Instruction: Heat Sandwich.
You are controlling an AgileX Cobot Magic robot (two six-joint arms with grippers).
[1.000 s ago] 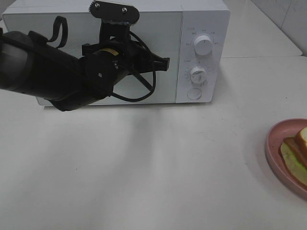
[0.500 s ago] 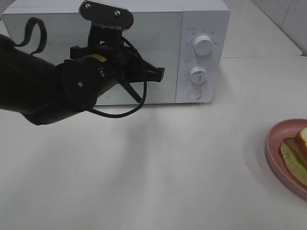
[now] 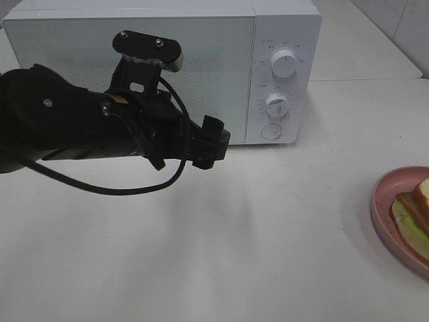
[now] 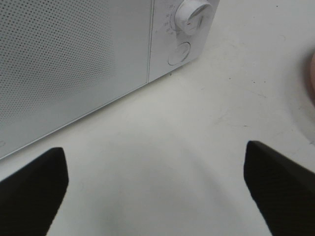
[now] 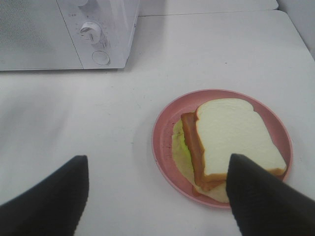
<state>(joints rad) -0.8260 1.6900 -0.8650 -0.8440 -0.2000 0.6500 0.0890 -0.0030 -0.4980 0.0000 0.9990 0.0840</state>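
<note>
The sandwich (image 5: 231, 137), white bread over brown and pale green layers, lies on a round pink plate (image 5: 162, 132) and shows at the right edge of the high view (image 3: 417, 215), cut off by the frame. My right gripper (image 5: 157, 196) hovers open above the table just before the plate, holding nothing; it is out of the high view. My left gripper (image 3: 211, 141) hangs in front of the microwave (image 3: 201, 40), near the door's lower right corner. In the left wrist view, the left gripper (image 4: 157, 196) is open wide and empty.
The white microwave's door (image 4: 74, 49) is shut. Its panel carries two knobs (image 3: 283, 64) (image 3: 276, 105) and a round button (image 3: 271, 131). The plate (image 3: 379, 201) sits at the table's right side. Bare white tabletop (image 3: 268, 235) lies between microwave and plate.
My left arm has drawn back from the microwave door, and its gripper has gone from shut to open. The sandwich and plate have not moved.
</note>
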